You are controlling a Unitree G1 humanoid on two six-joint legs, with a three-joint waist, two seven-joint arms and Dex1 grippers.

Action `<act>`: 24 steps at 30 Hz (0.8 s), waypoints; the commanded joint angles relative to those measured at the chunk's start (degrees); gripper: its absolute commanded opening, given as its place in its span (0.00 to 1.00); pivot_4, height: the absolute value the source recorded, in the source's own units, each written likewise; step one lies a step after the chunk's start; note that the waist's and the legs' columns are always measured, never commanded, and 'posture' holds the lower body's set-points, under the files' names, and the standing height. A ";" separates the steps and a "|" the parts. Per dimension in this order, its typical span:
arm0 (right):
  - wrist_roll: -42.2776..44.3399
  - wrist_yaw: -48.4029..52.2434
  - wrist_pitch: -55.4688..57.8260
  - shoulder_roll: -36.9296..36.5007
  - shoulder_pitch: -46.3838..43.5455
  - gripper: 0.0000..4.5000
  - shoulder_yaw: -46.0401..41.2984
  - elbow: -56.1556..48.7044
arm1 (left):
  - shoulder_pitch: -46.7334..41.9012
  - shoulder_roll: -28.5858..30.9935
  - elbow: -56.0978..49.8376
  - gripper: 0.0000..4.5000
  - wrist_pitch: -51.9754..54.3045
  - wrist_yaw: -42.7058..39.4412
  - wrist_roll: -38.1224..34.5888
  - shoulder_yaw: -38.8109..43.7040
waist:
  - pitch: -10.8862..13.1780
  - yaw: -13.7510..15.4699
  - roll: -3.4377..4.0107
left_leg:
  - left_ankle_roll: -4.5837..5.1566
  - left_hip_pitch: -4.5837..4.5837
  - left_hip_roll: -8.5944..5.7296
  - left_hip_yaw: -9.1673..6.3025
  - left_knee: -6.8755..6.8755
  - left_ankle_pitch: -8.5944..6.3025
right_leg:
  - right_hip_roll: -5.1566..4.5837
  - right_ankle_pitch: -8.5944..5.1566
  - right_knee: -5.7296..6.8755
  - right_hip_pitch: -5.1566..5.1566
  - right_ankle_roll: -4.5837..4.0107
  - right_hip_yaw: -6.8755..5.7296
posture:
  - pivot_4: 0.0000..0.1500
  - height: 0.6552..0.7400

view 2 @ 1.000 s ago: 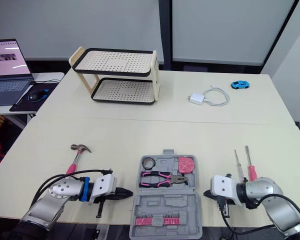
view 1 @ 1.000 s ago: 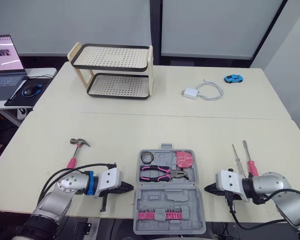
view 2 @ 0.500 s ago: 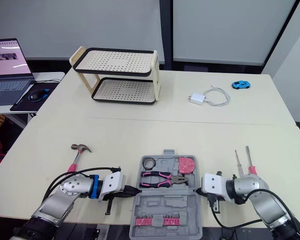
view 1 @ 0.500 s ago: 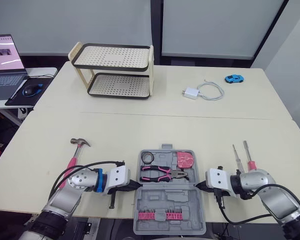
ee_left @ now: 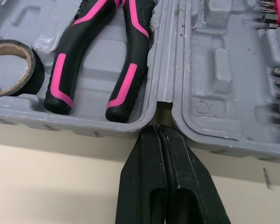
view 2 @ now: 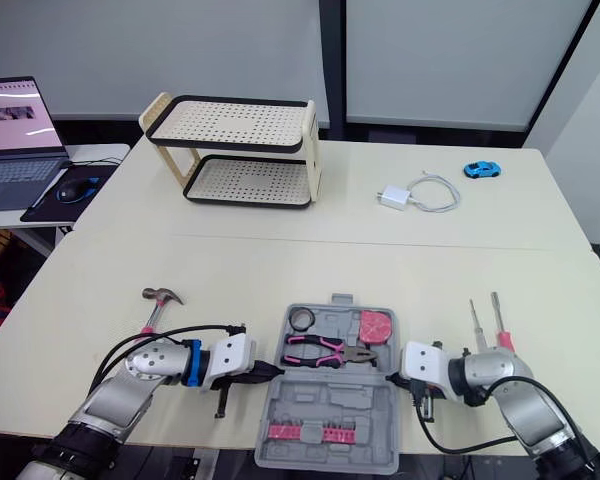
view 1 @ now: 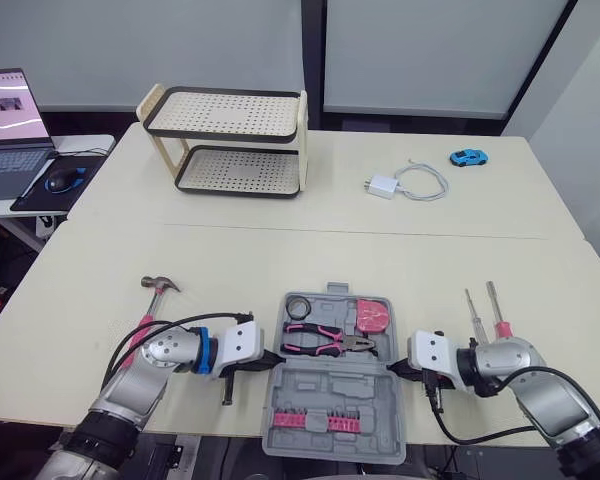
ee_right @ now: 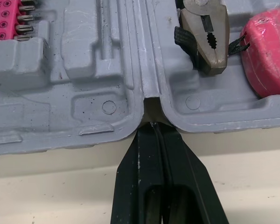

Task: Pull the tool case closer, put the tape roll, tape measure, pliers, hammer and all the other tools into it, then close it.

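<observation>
Grey tool case [view 1: 332, 396] — now slightly askew

Left hand [ee_left: 157, 131] and right hand [ee_right: 153, 128] low, fingers together.

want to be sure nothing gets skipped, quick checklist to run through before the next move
1. Tool case pulled near the front edge of the table: ok.
2. Left gripper and right gripper shut, tips at the notches between the case halves: ok.
3. Tape roll, pliers and tape measure in the case: ok.
4. Hammer in the case: not ok, on the table to its left.
5. Two screwdrivers in the case: not ok, on the table to its right.
6. Case closed: not ok, open flat.
</observation>
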 commanded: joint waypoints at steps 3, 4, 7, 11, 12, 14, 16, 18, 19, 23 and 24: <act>1.01 -1.10 0.24 2.19 -2.33 0.00 0.29 -2.47 | -2.22 -2.03 -1.47 0.01 -0.58 0.70 -0.59 -0.92 | 0.00 -0.02 0.01 | 0.00 0.00 0.00 0.01 0.00 0.00 | 0.00 0.00 0.00 -0.01 0.00 0.01 | 1.00 0.94; 0.99 -1.22 0.32 2.27 -2.47 0.00 0.29 -2.42 | -2.35 -2.06 -1.38 0.01 -0.57 0.77 -0.50 -0.91 | 0.00 0.00 0.01 | 0.00 -0.01 0.00 0.00 0.00 0.00 | 0.00 0.00 0.00 -0.02 0.00 0.00 | 1.00 0.94; 0.79 -1.77 0.78 3.15 -3.98 0.00 0.35 -1.41 | -3.41 -2.42 -0.42 0.01 -0.59 1.10 0.06 -0.87 | 0.00 0.02 0.00 | 0.00 -0.09 0.00 -0.01 0.00 0.00 | 0.00 0.00 0.00 -0.06 0.00 -0.01 | 1.00 0.94; 0.52 -2.11 1.40 4.02 -5.18 0.00 0.46 -0.74 | -4.88 -3.03 1.52 0.01 -1.22 1.69 0.94 -0.87 | 0.01 0.04 0.02 | 0.00 -0.11 -0.01 -0.03 0.00 0.00 | 0.00 0.01 0.02 -0.09 0.00 -0.03 | 1.00 0.94; 0.42 -2.20 1.44 4.14 -5.36 0.00 0.57 -0.57 | -5.30 -3.25 2.05 0.01 -1.31 1.85 1.10 -0.87 | 0.01 0.04 0.02 | 0.00 -0.11 -0.01 -0.06 0.01 0.00 | 0.00 0.01 0.03 -0.10 0.00 -0.04 | 1.00 0.94; 0.11 -2.37 1.42 4.39 -5.84 0.00 0.76 0.00 | -6.22 -3.68 3.11 0.01 -1.50 2.16 1.39 -0.96 | 0.01 0.10 0.02 | 0.00 -0.14 -0.01 -0.06 0.01 0.00 | -0.01 0.01 0.01 -0.10 0.00 -0.05 | 1.00 0.94; -0.29 -2.56 1.41 4.79 -6.35 0.00 0.87 0.54 | -6.99 -4.13 4.03 0.01 -1.77 2.44 1.67 -1.04 | 0.01 0.16 0.02 | 0.00 -0.16 -0.03 -0.07 0.01 0.00 | -0.01 0.01 0.00 -0.10 0.00 -0.07 | 1.00 0.94; -0.68 -2.78 1.48 5.26 -6.89 0.00 0.98 1.07 | -7.67 -4.56 4.97 0.01 -2.16 2.70 2.01 -1.09 | 0.01 0.11 0.02 | -0.01 -0.15 -0.03 -0.06 0.01 0.00 | -0.01 0.01 0.01 -0.11 0.01 -0.06 | 1.00 0.94; -0.98 -2.95 1.51 5.55 -7.20 0.00 1.02 1.46 | -8.05 -4.80 5.49 0.01 -2.39 2.79 2.20 -1.13 | 0.01 0.12 0.02 | -0.01 -0.15 -0.03 -0.07 0.01 0.00 | -0.01 0.01 0.02 -0.10 0.01 -0.06 | 1.00 0.94; -1.64 -3.19 1.30 6.05 -7.89 0.00 1.05 2.32 | -8.77 -5.30 6.49 0.01 -2.97 2.75 2.65 -1.09 | 0.01 0.11 0.02 | -0.01 -0.14 -0.03 -0.09 0.01 0.00 | -0.01 0.01 0.03 -0.10 0.01 -0.07 | 1.00 0.94; -1.70 -3.27 1.30 6.12 -8.03 0.00 1.05 2.45 | -8.93 -5.36 6.79 0.01 -3.21 2.85 2.79 -1.06 | 0.01 0.11 0.02 | -0.01 -0.14 -0.03 -0.08 0.01 0.01 | -0.01 0.01 0.03 -0.10 0.01 -0.07 | 1.00 0.94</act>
